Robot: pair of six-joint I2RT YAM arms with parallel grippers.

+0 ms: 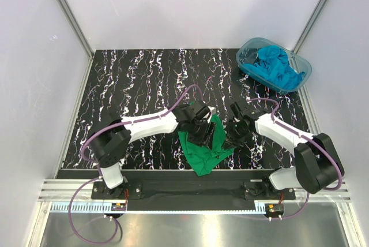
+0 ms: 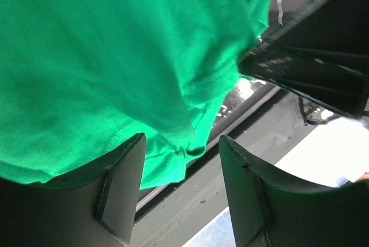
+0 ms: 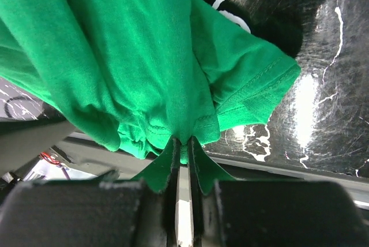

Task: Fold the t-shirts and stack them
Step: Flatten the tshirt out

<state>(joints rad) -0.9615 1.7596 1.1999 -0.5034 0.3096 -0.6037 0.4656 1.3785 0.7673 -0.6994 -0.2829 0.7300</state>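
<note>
Right gripper (image 3: 183,157) pinches green t-shirt (image 1: 203,153) fold shut; left gripper (image 2: 180,169) spread wide, cloth below it, unclamped. Shirt bunched at near-centre of table (image 1: 138,85), long axis far-to-near, tip toward near edge; collar end unclear. Risk: lone thin pinch slips, bunch slides off near edge. Turquoise t-shirts (image 1: 275,65) in tub (image 1: 244,55), far right.

Top camera overhead, facing down; wrist cameras close-up; all share green t-shirt (image 1: 203,153).

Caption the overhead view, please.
Right gripper pinches a green t-shirt beside the left gripper; blue shirts fill a tub.
</note>
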